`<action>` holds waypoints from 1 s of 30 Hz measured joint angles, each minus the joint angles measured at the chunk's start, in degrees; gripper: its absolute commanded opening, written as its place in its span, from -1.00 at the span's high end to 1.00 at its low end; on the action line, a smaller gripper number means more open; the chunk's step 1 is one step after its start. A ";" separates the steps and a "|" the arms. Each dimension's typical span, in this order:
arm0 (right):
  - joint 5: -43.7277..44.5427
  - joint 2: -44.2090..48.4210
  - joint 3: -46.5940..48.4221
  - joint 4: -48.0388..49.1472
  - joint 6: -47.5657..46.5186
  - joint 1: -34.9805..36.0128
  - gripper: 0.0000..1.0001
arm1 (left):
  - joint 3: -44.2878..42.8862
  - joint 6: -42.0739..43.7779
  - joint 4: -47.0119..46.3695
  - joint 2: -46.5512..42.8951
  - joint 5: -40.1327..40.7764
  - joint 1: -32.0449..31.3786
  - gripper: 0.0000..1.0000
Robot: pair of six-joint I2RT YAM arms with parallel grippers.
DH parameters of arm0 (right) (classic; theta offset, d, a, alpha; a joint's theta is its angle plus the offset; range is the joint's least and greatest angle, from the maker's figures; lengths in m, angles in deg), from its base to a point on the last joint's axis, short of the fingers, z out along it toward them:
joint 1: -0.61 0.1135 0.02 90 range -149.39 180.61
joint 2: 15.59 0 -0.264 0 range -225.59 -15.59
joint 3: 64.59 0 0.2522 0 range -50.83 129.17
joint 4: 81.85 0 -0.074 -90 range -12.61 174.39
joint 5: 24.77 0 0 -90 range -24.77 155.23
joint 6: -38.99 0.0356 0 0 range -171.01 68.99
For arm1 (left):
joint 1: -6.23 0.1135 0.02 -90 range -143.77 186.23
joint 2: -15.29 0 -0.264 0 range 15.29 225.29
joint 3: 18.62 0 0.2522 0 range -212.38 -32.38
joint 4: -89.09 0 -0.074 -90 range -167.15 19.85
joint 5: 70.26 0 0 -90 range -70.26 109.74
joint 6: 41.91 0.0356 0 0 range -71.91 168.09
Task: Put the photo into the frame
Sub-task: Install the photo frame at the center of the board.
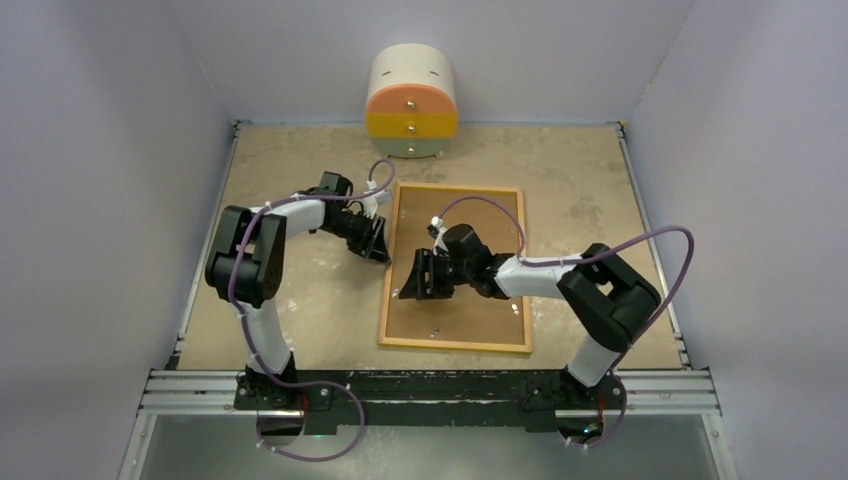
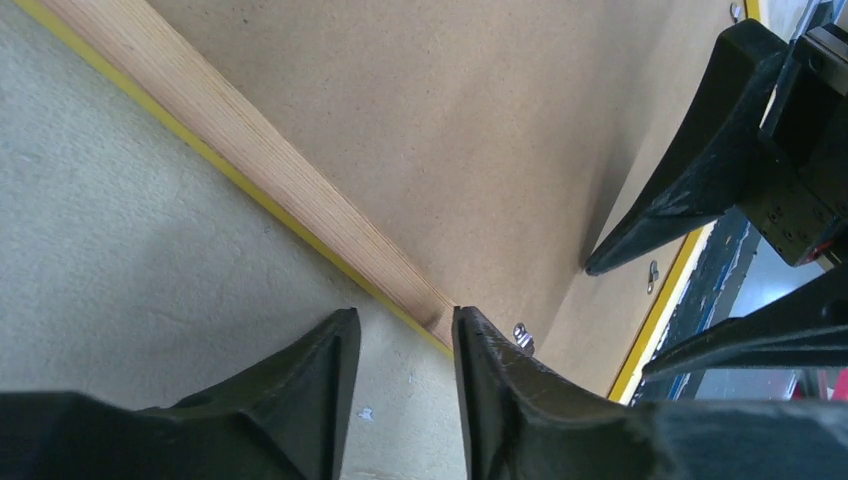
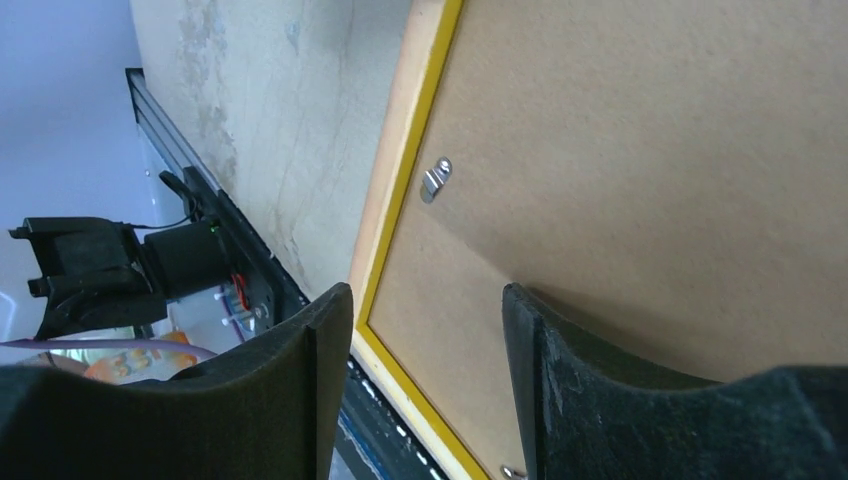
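The frame lies back side up on the table, its light wood rail showing a thin yellow line along the edge. A brown backing board fills it, with small metal clips along the rim. The photo is hidden. My left gripper sits at the frame's left edge. Its jaws stand apart, one tip on the table and the other at the wood rail. My right gripper hovers over the board's left part, its jaws also apart with nothing between them.
A rounded white, orange and yellow drawer unit stands at the back wall. A metal rail with both arm bases runs along the near edge. Pale walls close in the left, right and back sides.
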 measured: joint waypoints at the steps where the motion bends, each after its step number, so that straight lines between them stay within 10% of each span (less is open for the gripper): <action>1: -0.15 -0.72 0.57 0.28 -0.13 0.26 -0.13 | 0.00 0.00 0.07 0.26 -0.02 -0.13 0.26; 30: -0.85 -9.73 4.26 11.39 2.78 3.13 0.20 | 0.00 0.15 0.37 1.31 -1.07 -0.50 0.69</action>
